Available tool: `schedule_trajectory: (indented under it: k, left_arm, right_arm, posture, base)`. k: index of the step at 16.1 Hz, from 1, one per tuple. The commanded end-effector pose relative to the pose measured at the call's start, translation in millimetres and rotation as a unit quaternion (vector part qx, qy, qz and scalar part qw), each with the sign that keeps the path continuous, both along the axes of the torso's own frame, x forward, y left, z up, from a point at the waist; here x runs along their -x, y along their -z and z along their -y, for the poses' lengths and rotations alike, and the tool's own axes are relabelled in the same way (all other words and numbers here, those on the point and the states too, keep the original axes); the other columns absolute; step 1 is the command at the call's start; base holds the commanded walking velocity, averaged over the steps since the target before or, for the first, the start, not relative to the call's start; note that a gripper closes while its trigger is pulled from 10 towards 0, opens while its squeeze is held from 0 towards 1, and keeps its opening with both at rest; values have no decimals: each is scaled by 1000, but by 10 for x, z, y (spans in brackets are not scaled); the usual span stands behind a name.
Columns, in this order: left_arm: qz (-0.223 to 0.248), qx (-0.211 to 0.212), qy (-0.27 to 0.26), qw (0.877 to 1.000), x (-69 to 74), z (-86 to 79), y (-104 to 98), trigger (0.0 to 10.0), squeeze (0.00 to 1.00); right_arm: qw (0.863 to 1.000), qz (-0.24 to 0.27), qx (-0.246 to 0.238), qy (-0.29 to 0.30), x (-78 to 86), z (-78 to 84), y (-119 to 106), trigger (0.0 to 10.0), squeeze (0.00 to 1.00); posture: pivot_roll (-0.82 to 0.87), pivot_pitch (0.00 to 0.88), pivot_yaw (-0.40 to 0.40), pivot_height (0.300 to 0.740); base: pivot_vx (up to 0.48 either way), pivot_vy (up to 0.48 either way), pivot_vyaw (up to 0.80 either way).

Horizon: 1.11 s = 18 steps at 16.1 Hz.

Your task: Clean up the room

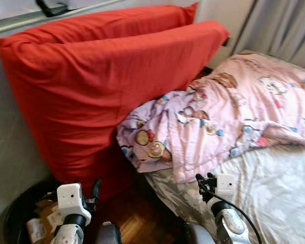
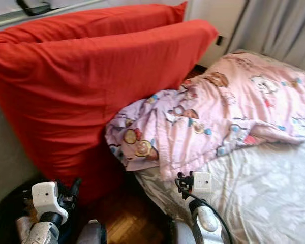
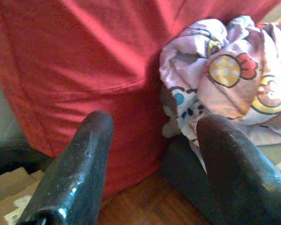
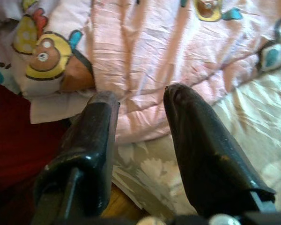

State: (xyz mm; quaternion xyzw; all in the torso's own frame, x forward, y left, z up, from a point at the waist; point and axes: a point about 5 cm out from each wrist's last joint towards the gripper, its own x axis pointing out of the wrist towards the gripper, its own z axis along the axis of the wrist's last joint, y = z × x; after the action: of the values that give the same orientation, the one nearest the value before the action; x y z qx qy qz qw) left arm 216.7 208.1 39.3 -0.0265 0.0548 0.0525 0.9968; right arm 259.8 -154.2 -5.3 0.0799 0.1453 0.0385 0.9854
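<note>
Two big red pillows [image 1: 101, 76] lean upright against the wall on the left, by the bed. A crumpled pink cartoon quilt [image 1: 229, 112] lies on the bed, and its bunched corner [image 3: 225, 79] hangs over the edge against the pillows. My left gripper [image 3: 152, 124] is low on the left, open and empty, facing the bottom of the pillows and the quilt corner. My right gripper [image 4: 140, 93] is open just short of the quilt's lower edge [image 4: 145, 117], over the bed's side, with nothing between its fingers.
A grey flowered sheet [image 1: 274, 193] covers the bed at the right. A black bin [image 1: 18, 213] with cardboard and paper stands at my lower left. A strip of wooden floor [image 1: 137, 218] lies between bin and bed. Grey curtains [image 1: 284, 25] hang at the back right.
</note>
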Motion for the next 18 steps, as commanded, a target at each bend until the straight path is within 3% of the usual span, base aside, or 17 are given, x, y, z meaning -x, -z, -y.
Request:
schedule_trajectory:
  k: [1,11,18]
  left_arm:
    - [-7,4,1,1000,5,-10,20,10000,0]
    - [-1,1,10,1000,-5,3,-11,10000,0]
    - [-4,1,10,1000,5,-9,6,10000,0]
  right_arm:
    - [1000,1,-2,-1,-11,-7,-2,10000,0]
    - [1000,1,0,-19,0,-37,14,10000,0]
    - [1000,-6,-13,-26,21,-81,39,10000,0]
  posture:
    - [83,105,-36,636]
    - [92,104,-34,636]
    - [94,104,-28,636]
  base:
    - [0,0,0]
    - [0,0,0]
    - [0,0,650]
